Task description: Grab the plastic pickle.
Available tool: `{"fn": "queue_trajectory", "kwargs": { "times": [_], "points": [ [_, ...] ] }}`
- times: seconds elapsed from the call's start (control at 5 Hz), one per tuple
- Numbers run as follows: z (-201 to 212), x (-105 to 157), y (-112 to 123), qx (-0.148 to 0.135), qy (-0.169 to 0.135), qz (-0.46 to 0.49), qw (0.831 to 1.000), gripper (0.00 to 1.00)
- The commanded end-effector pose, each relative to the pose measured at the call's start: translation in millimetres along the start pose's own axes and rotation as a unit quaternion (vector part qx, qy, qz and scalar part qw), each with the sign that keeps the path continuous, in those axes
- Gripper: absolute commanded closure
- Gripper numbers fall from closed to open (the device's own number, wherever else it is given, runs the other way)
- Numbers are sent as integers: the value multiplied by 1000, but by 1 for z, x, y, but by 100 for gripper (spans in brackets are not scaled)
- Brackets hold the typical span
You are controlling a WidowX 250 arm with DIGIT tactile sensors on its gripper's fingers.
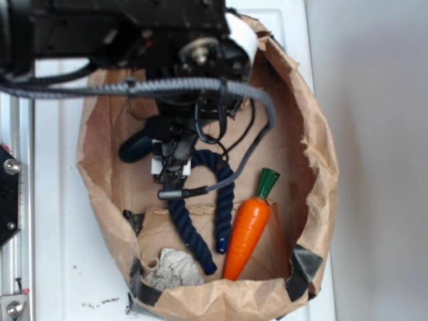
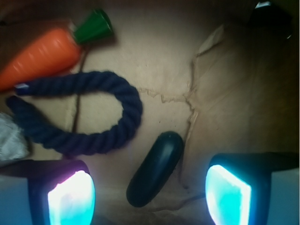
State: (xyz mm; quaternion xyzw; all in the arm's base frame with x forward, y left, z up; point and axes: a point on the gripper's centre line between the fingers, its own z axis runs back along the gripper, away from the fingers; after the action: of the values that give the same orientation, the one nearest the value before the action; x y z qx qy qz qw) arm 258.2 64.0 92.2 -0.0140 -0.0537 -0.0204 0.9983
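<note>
Wrist view: hand (image 2: 150, 197) is wide open, holding nothing. Plastic pickle (image 2: 156, 168) lies on the paper bag floor (image 2: 225, 93) between the fingers (image 2: 70, 199), just beside the navy rope (image 2: 84, 112).

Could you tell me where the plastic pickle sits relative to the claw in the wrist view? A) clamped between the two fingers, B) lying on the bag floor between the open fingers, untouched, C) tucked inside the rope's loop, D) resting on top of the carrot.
B: the plastic pickle lies on the brown paper between the spread fingers of the claw, touching neither.
</note>
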Motion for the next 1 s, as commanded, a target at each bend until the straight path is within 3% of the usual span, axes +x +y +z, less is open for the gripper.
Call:
{"fn": "queue_trajectory", "kwargs": {
  "times": [0.0,0.2,0.6,0.8],
  "points": [
    [-10,-3,-3,-12,4,59,998,0],
    [-21,-6,-2,-27,11,145,989,0],
    [-41,-10,-8,-12,-34,143,989,0],
    [-47,-18,-8,-1,-25,143,989,0]
  ]
}}
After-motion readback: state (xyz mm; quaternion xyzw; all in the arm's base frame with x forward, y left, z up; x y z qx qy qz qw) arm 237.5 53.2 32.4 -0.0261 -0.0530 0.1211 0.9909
